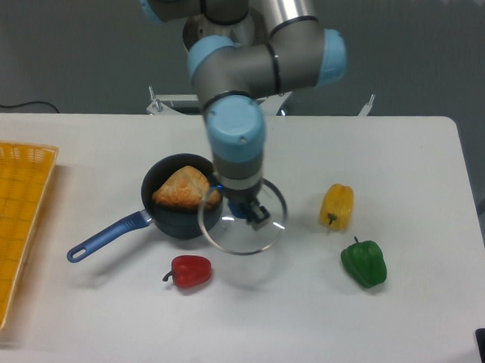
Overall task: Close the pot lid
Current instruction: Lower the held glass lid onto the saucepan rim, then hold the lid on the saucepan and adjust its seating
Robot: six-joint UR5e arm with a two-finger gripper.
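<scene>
The dark pot (166, 214) with its long blue handle (108, 235) stands left of centre on the white table (398, 320). A golden triangular pastry (182, 186) lies inside it. My gripper (243, 207) is shut on the blue knob of the glass lid (241, 230), which it holds in the air. The lid hangs just right of the pot, and its left rim overlaps the pot's right edge in the view. The knob itself is mostly hidden by the fingers.
A red pepper (191, 271) lies in front of the pot. A yellow pepper (337, 205) and a green pepper (363, 263) sit to the right. A yellow basket (8, 226) occupies the left edge.
</scene>
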